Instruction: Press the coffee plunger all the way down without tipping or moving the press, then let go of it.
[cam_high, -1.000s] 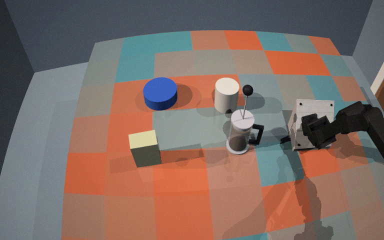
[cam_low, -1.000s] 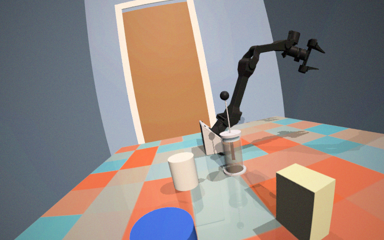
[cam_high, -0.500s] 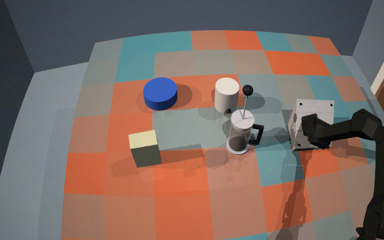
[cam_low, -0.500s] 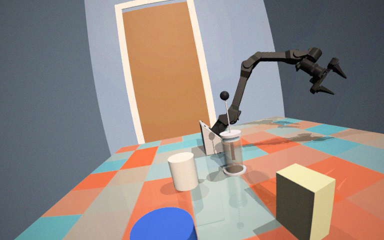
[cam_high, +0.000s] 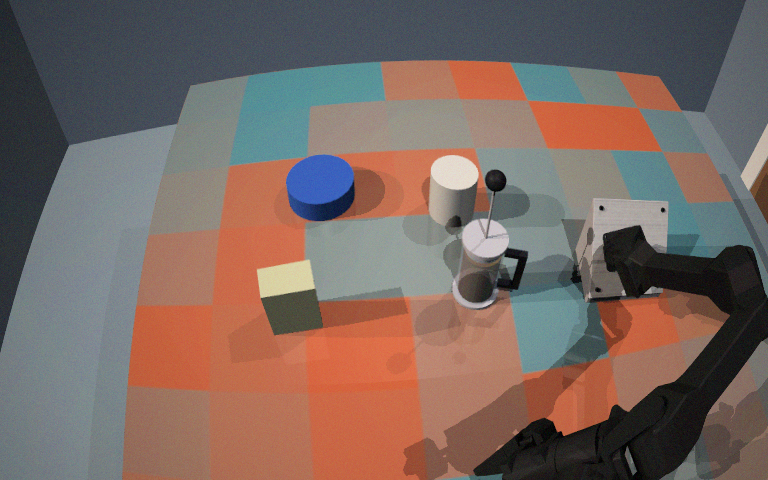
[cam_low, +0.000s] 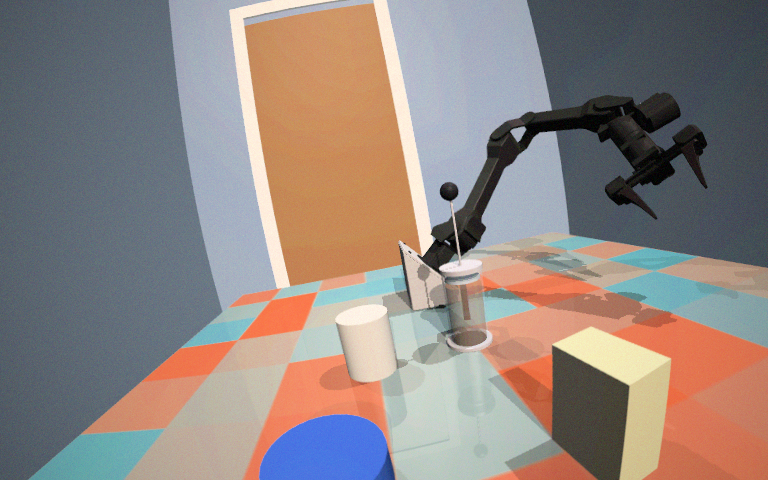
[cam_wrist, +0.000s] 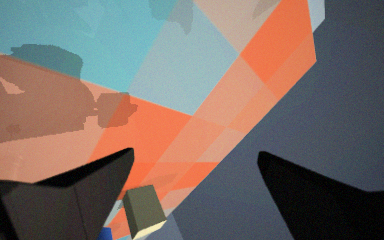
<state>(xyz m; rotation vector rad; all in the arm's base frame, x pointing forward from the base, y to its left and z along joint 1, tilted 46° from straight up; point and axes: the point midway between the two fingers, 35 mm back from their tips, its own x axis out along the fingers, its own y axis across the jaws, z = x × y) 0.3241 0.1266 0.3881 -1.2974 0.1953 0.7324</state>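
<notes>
coffee press (cam_high: 480, 270) holding dark liquid, plunger (cam_high: 495, 180) raised

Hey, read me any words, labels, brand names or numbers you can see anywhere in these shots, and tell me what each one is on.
None: no readable text shows in any view.
The press, white cylinder, blue disc, yellow block and door are all plain.
The base plate bears only four dark dots, not characters.
</notes>
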